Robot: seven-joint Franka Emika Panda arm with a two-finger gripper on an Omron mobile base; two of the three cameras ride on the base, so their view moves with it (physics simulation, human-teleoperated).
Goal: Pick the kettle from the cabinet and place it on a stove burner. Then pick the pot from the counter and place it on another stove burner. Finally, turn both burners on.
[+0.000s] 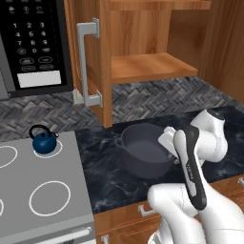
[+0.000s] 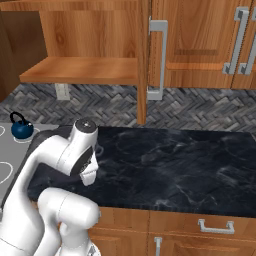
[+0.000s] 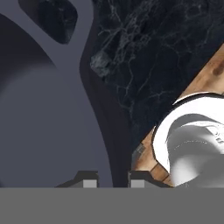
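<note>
In the left base view, the black-panelled microwave (image 1: 33,45) with its keypad hangs at the far left, above the flat grey cooktop (image 1: 71,167). The small dark-blue kettle (image 1: 44,141) stands upright on the cooktop's rear white ring (image 1: 51,151), its black arched handle up; a larger white ring (image 1: 49,198) lies nearer the front, with nothing on it. To the right, the brown wooden cabinet (image 1: 152,66) stands open, its door (image 1: 88,57) with the long silver bar handle (image 1: 86,64) swung out, and the plank shelf is bare. Below it, the wide dark-grey pot (image 1: 143,152) sits on the black marble-look worktop (image 1: 105,167), just beside the cooktop's right edge. The white arm reaches down to the pot's right rim.

In the hand view, the fingers (image 3: 113,180) straddle the pot's rim (image 3: 105,131), one tip inside the wall and one outside; they are closed tight on it. One loop handle (image 3: 57,22) of the pot shows at the top left, the veined worktop (image 3: 148,52) beyond it, and a strip of the wooden cabinet front (image 3: 205,78) at the right.

In the right base view, the kettle (image 2: 21,128) sits at the far left on the cooktop (image 2: 7,150), the arm covers the pot, and the worktop (image 2: 175,165) stretches bare to the right, beneath closed cupboard doors (image 2: 200,45).
</note>
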